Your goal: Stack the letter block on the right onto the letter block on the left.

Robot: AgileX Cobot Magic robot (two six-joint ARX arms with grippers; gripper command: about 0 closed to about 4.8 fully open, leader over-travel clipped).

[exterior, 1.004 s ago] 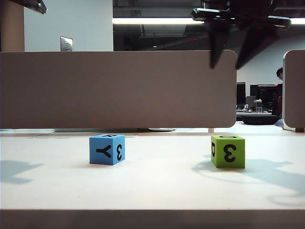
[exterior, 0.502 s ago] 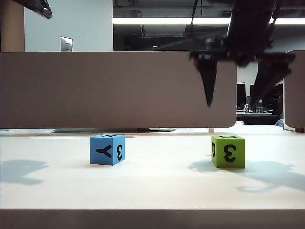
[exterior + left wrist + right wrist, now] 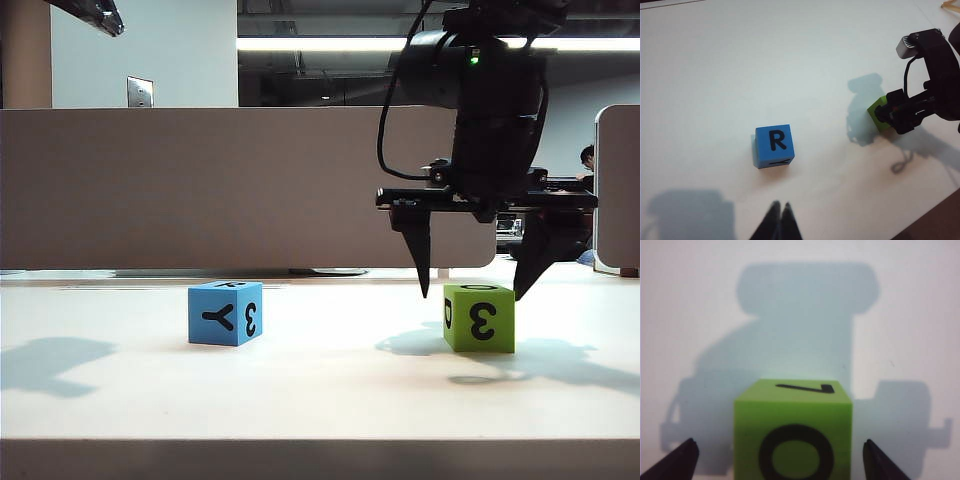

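Note:
The blue letter block (image 3: 225,313) stands on the left of the white table (image 3: 340,390), the green letter block (image 3: 479,317) on the right. My right gripper (image 3: 471,297) hangs open over the green block, one fingertip on each side near its top edge, with gaps to both faces. In the right wrist view the green block (image 3: 792,435) shows an O between the spread fingertips of the right gripper (image 3: 779,442). The left gripper (image 3: 780,206) is shut on nothing, high above the table near the blue block (image 3: 774,145). There the green block (image 3: 879,111) is partly hidden by the right gripper (image 3: 905,112).
A tall beige partition (image 3: 250,190) runs along the back of the table. Another panel (image 3: 620,190) stands at the far right. Part of the left arm (image 3: 95,12) shows at the upper left corner. The table's front edge (image 3: 320,445) is near the camera.
The right gripper has come down from the top of the view to straddle the green block, and its fingers have spread wider. The left arm's tip has shifted slightly right.

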